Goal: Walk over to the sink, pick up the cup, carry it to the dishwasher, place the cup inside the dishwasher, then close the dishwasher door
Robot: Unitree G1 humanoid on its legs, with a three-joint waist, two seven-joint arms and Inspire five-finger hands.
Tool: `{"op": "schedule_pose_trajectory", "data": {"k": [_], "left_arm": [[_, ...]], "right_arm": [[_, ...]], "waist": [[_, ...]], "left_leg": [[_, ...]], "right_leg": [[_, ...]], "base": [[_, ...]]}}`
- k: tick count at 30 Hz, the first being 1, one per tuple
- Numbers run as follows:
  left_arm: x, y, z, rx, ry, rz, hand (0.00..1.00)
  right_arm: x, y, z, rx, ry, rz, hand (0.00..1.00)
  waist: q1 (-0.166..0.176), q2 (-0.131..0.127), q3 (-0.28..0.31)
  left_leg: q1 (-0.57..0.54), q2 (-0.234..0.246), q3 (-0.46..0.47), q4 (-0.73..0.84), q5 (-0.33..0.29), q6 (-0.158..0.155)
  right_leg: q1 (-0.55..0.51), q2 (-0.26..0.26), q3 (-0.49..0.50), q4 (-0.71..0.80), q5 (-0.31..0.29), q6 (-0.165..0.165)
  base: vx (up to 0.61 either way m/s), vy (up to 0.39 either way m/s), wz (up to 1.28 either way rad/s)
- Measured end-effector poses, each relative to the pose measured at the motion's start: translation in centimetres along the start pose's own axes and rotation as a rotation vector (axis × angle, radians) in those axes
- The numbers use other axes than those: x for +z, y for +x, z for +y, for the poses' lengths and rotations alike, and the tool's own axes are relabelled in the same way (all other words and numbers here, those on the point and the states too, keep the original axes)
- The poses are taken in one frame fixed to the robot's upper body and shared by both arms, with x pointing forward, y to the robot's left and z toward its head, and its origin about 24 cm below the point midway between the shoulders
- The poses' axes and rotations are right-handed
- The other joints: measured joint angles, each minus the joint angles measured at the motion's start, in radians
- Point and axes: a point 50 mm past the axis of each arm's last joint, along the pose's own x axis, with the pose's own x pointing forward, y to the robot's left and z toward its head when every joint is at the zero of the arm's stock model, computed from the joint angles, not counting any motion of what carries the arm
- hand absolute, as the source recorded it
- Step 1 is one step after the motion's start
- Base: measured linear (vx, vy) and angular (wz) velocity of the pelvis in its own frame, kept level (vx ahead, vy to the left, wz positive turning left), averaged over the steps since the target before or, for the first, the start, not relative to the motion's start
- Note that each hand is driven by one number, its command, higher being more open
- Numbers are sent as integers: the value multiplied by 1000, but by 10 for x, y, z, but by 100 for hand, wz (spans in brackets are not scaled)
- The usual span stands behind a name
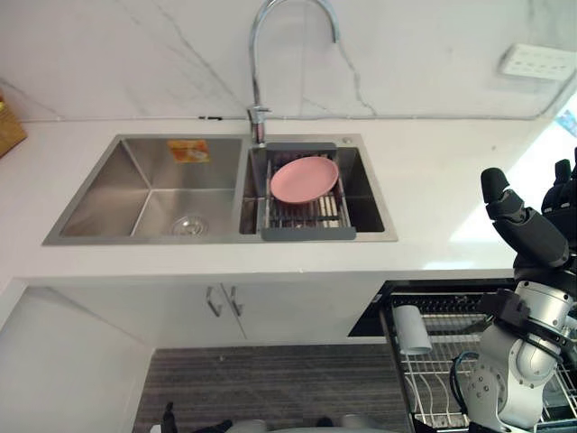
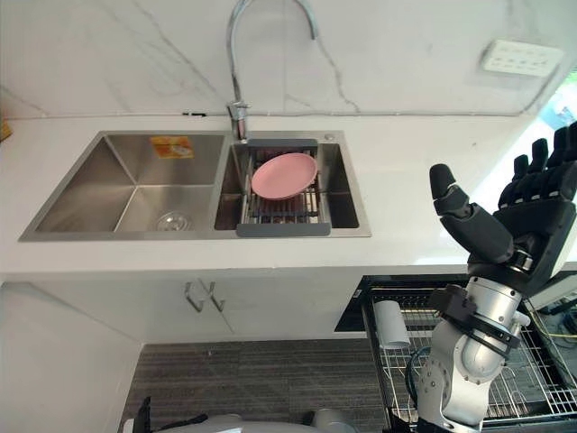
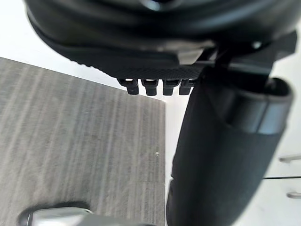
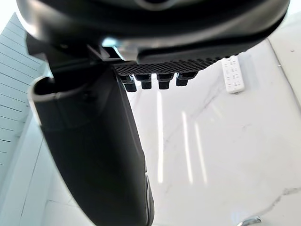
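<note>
A white cup (image 1: pixel 413 329) lies on its side in the pulled-out wire rack (image 1: pixel 433 379) of the dishwasher, below the counter at the lower right. My right hand (image 2: pixel 532 212) is raised above that rack, beside the counter edge, open with straight fingers and nothing in it. Its thumb and fingers (image 4: pixel 155 80) show straight against the marble wall. My left hand (image 3: pixel 160 70) hangs low over the grey floor, open and empty.
A double steel sink (image 1: pixel 135 180) sits in the white counter with a tall faucet (image 1: pixel 261 54) behind it. Its right basin holds a drying rack (image 1: pixel 306 233) with a pink plate (image 1: pixel 304 179). A white socket strip (image 1: pixel 538 61) is on the wall. Cabinet doors (image 1: pixel 224 300) stand below the sink.
</note>
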Motion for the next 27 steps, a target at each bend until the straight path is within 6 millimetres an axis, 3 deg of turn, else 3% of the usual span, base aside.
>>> {"op": "schedule_pose_trajectory", "data": {"k": [1, 2, 3, 4, 6, 7, 9, 10, 11, 12, 14, 17, 18, 19, 20, 21, 22, 23, 24, 26, 27], "left_arm": [[0, 0, -1, 1, -3, 0, 100], [-1, -2, -6, 0, -16, 6, 100], [-4, -4, -7, 4, -32, 21, 100], [-6, -5, -8, 9, -39, 30, 100], [-6, -5, -9, 2, -38, 33, 100], [-6, -5, -8, -1, -16, 29, 100], [-8, -5, -9, -2, -1, 33, 100], [-13, -6, -9, -3, 10, 56, 100], [-17, -7, -8, -6, 19, 73, 100], [-17, -7, -7, -3, 22, 72, 100], [-10, -1, -5, 1, 27, 50, 100], [-1, 3, -3, 15, 24, 23, 100], [-1, 4, -3, 20, 23, 19, 100], [0, 4, -2, 25, 24, 16, 100], [0, 5, 0, 30, 24, 15, 100], [0, 5, 2, 29, 37, 12, 100], [-4, 5, 3, 26, 61, 30, 100], [-9, 3, 4, 37, 54, 56, 100], [-12, 2, 7, 44, 58, 69, 100], [-10, 4, 7, 50, 55, 66, 100], [-9, 5, 9, 51, 58, 64, 100]], "right_arm": [[2, 0, 0, 2, -1, -8, 100], [9, 1, 1, 8, 2, -39, 100], [12, 2, 3, 11, 15, -60, 100], [13, 2, 5, 14, 25, -72, 100], [13, 5, 8, 19, 39, -84, 100], [10, 8, 11, 26, 53, -86, 100], [5, 9, 12, 46, 57, -62, 100], [-3, 8, 13, 70, 61, -14, 100], [-12, 7, 16, 104, 73, 32, 100], [-14, 6, 18, 129, 74, 52, 100], [-23, 5, 29, 241, 76, 120, 100], [-30, 2, 37, 340, 93, 178, 100], [-30, 2, 37, 354, 93, 183, 100], [-32, 1, 38, 372, 95, 194, 100], [-34, 0, 43, 391, 109, 203, 100], [-35, -1, 45, 403, 116, 209, 100], [-39, -4, 49, 426, 128, 226, 100], [-41, -5, 51, 432, 133, 233, 100], [-43, -8, 54, 444, 139, 244, 100], [-48, -10, 56, 454, 135, 264, 100], [-52, -12, 56, 456, 114, 282, 100]], "waist": [[-2, 2, 2], [-10, 33, 6], [-18, 38, 10], [-15, 38, 10], [-1, 32, 14], [4, 25, 18], [2, 25, 18], [3, 21, 15], [4, 12, 7], [3, 16, -2], [8, 1, -2], [14, -9, -5], [15, -11, -6], [15, -13, -5], [11, -21, -3], [6, -28, -4], [-2, -31, -9], [-7, -29, -13], [-13, -34, -15], [-17, -36, -16], [-14, -36, -16]], "left_leg": [[-20, 9, 5, 44, 1, -1], [-88, 58, 25, 204, 18, -7], [-131, 77, 29, 311, 40, -21], [-142, 78, 26, 313, 11, -19], [-149, 64, 14, 211, -52, -29], [-152, 51, 1, 67, -53, -38], [-150, 50, -29, -143, 15, -56], [-121, 44, -5, -185, 111, -49], [-108, 18, 18, -211, 117, -4], [-109, 9, 28, -213, 109, 8], [-118, -17, 66, -210, 91, 72], [-65, -48, 70, -272, 78, 90], [-48, -53, 69, -290, 77, 92], [-2, -59, 68, -333, 69, 86], [43, -68, 64, -373, 68, 90], [69, -76, 62, -394, 67, 91], [118, -83, 54, -428, 69, 88], [132, -83, 50, -440, 70, 87], [157, -82, 33, -448, 74, 90], [174, -70, -12, -443, 67, 77], [176, -58, -40, -421, 49, 48]], "right_leg": [[1, 3, -1, 1, -9, -3], [13, 25, 1, 7, -23, -5], [38, 26, 8, 7, -28, -18], [54, 20, 21, 3, -30, -15], [74, 1, 53, -7, -33, -9], [84, -23, 75, -12, -40, 3], [103, -48, 100, -24, -57, 33], [127, -69, 121, -39, -69, 52], [139, -94, 139, -65, -71, 57], [137, -105, 144, -78, -70, 58], [136, -138, 174, -117, -36, 101], [137, -158, 170, -86, 1, 136], [129, -157, 170, -48, 2, 138], [74, -155, 164, 97, -1, 196], [-32, -157, 163, 336, 10, 240], [-81, -164, 160, 438, 5, 232], [-142, -177, 116, 521, -13, 199], [-163, -184, 86, 519, -20, 185], [-189, -188, 44, 464, -32, 162], [-219, -168, 20, 329, -34, 149], [-219, -145, 22, 202, 4, 130]], "base": [[18, 5, -14], [31, 47, -8], [98, 82, -16], [121, 88, -22], [149, 122, -44], [183, 197, -56], [198, 198, -41], [315, 250, -42], [339, 257, -41], [342, 248, -37], [311, 207, -27], [266, 155, -5], [236, 111, -4], [212, 79, -9], [180, 46, -7], [175, 25, 5], [154, 15, 15], [223, 3, 31], [285, -46, 50], [305, -110, 67], [341, -229, 105]]}}
